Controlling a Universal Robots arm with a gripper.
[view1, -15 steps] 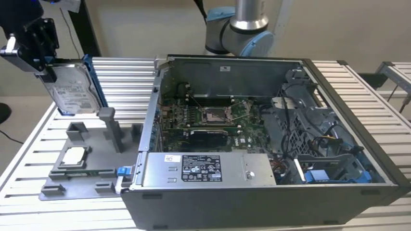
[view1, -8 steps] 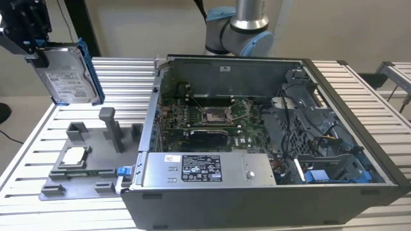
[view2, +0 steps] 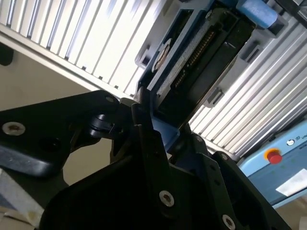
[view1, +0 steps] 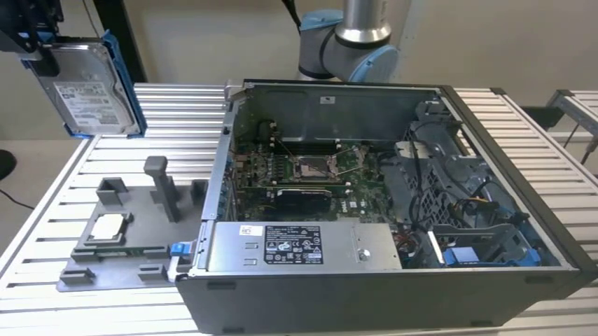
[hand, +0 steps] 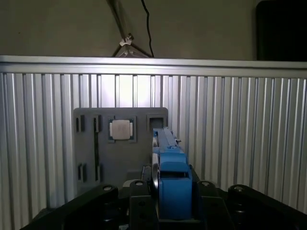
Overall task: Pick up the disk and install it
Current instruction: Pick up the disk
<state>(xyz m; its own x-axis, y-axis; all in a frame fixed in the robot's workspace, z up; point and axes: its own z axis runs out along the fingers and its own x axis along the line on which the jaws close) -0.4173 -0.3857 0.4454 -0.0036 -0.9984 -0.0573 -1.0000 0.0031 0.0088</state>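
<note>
Disk (view1: 89, 91) in half-hidden hand (view1: 39, 56)

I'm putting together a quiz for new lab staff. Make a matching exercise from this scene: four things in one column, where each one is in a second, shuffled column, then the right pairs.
Things
1. the disk
2. small square chip
3. grey box with white label
4. computer case

Places
A. lying on the grey fixture plate
B. open, standing on the slatted table
C. inside the case, at the side nearest the exterior camera
D. held in the gripper, up off the table

Pairs: 1-D, 2-A, 3-C, 4-B
</note>
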